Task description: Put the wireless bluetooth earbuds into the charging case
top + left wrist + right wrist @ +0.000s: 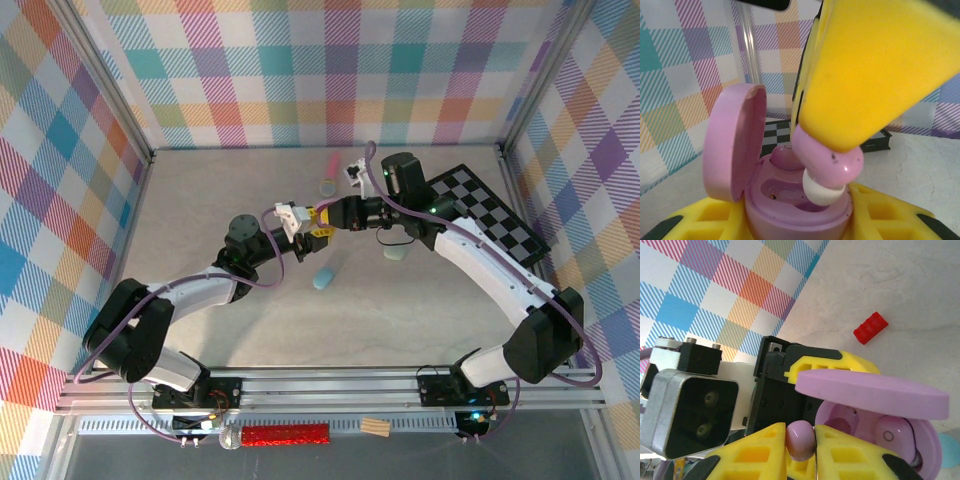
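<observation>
Purple earbud is clamped in the right gripper, held at the mouth of the open purple case at mid-table. Left gripper is closed on that case, where a second earbud sits.

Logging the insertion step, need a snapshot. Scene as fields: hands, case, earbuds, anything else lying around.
left hand: shut on purple case, lid open
right hand: shut on pink earbud, white tip pointing into the case
seated earbud: one, already in its socket
second socket: not yet filled
loose items: blue case, mint case, red block
backdrop: checkerboard at the right
</observation>
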